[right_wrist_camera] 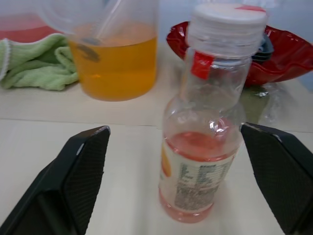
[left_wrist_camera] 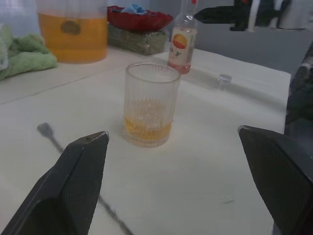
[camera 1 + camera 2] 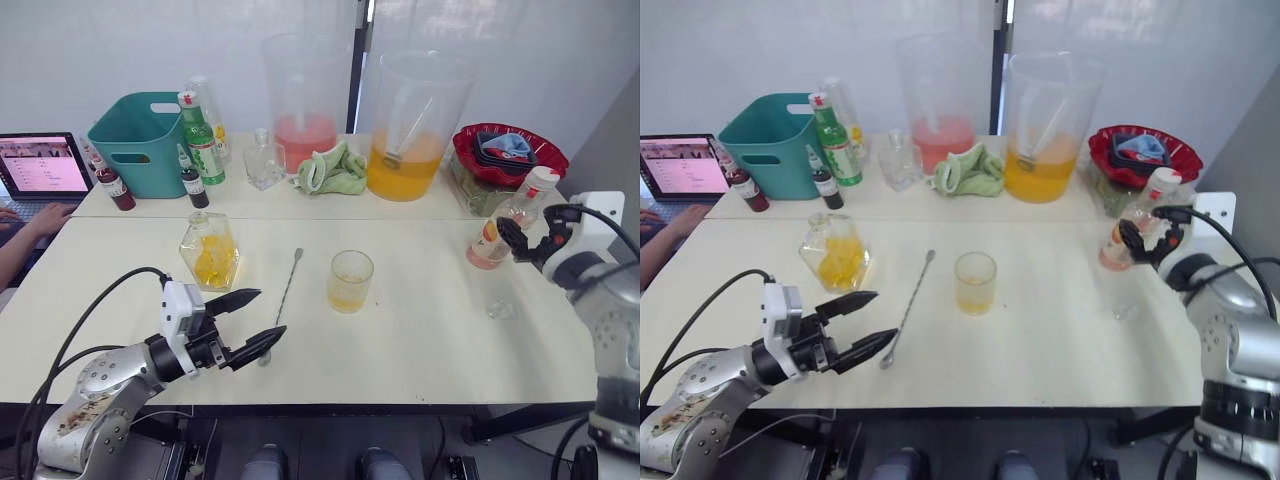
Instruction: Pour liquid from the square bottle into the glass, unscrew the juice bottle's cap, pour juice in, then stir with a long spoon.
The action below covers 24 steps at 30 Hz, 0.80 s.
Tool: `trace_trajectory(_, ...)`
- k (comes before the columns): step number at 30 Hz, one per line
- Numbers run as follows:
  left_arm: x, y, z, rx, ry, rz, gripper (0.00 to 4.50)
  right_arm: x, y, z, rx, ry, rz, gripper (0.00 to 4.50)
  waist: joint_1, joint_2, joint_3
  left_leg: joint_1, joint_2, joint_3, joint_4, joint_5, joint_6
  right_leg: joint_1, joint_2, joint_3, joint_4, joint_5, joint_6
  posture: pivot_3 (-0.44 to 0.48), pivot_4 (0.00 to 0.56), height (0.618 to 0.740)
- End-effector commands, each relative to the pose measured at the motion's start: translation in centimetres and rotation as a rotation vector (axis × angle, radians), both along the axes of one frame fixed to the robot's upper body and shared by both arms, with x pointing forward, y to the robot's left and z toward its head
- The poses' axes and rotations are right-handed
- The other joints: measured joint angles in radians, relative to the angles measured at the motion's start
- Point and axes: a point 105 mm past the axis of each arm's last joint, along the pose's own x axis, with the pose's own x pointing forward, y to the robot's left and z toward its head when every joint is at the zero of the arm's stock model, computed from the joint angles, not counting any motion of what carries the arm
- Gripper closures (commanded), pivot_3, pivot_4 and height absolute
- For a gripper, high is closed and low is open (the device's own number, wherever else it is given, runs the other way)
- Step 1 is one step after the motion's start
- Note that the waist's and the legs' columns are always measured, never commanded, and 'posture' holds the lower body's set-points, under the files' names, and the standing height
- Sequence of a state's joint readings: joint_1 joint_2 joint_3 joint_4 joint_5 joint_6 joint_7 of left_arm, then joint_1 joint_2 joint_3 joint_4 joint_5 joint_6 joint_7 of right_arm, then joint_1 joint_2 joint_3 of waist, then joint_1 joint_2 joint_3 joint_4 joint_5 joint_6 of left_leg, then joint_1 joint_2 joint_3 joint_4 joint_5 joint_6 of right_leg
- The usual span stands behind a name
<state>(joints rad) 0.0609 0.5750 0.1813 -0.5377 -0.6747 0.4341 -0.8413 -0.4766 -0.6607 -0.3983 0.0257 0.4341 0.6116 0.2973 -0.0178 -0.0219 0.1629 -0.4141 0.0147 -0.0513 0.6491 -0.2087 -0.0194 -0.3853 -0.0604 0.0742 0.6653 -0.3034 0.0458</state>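
Seemingly capped juice bottle between spread right gripper fingers.

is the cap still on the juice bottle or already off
On. The white cap sits on the neck of the upright juice bottle, which stands between the open fingers of the right gripper.

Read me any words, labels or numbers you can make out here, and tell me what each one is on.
No text here can be read.
juice bottle: the label carries lines of small print, too blurred to read.
green bottle: white label with markings, too small to read.
small dark-red bottles: labels too small to read.
laptop: pink screen content, too small to read.
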Motion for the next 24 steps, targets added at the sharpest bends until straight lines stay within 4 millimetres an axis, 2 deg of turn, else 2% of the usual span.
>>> trace_trajectory(1, -0.6, -1.4, 0.9, -0.009, -0.034, -0.050, 0.02, 0.9, -1.1, 1.9, -0.036, -0.050, -0.037, 0.00, -0.001, 0.000, 0.000, 0.000, 0.000, 0.000, 0.000, 0.000, 0.000, 0.000, 0.000, 0.000, 0.000, 0.000, 0.000, 0.000, 0.150, 0.740)
trace_trajectory(9, -0.5, -1.2, 1.1, -0.015, -0.035, -0.044, 0.02, 3.2, -2.2, 3.5, -0.009, -0.077, -0.045, 0.00, -0.003, 0.000, 0.000, 0.000, 0.000, 0.001, -0.001, 0.000, 0.000, -0.001, 0.000, 0.000, 0.000, 0.000, 0.000, 0.000, 0.150, 0.740)
trace_trajectory(14, -0.6, -1.2, 1.0, -0.018, -0.031, -0.035, 0.02, 3.9, -2.1, 3.7, -0.005, -0.086, -0.025, 0.00, -0.001, 0.000, 0.000, 0.000, 0.000, 0.000, -0.002, 0.000, 0.000, -0.001, 0.000, 0.000, 0.000, 0.000, 0.000, 0.000, 0.150, 0.740)
trace_trajectory(15, -0.6, -1.2, 0.9, -0.017, -0.031, -0.035, 0.00, 4.0, -2.1, 3.6, -0.003, -0.084, -0.030, 0.54, -0.001, 0.000, 0.000, 0.000, 0.000, 0.001, -0.002, 0.000, 0.000, -0.001, 0.000, 0.000, -0.001, 0.000, 0.000, 0.000, 0.150, 0.740)
trace_trajectory(21, -0.5, -1.1, 1.1, -0.021, -0.039, -0.030, 0.00, 4.3, -2.3, 3.3, -0.005, -0.077, -0.031, 2.55, 0.000, 0.000, 0.000, 0.000, 0.000, 0.001, -0.002, 0.000, 0.000, -0.001, 0.000, 0.000, -0.001, 0.000, 0.000, 0.000, 0.150, 0.740)
trace_trajectory(23, -0.4, -1.1, 1.1, -0.020, -0.041, -0.028, 0.00, 4.3, -2.3, 3.2, -0.005, -0.076, -0.028, 3.03, 0.002, 0.000, 0.000, 0.000, 0.000, 0.001, -0.002, 0.000, 0.000, -0.001, 0.000, 0.000, -0.001, 0.000, 0.000, 0.000, 0.150, 0.740)
trace_trajectory(24, -0.4, -1.1, 1.1, -0.020, -0.042, -0.026, 0.00, 4.3, -2.2, 3.2, -0.003, -0.078, -0.026, 3.06, 0.003, 0.000, 0.000, 0.000, 0.000, 0.000, -0.002, 0.000, 0.000, -0.001, 0.000, 0.000, -0.001, 0.000, 0.000, 0.000, 0.150, 0.740)
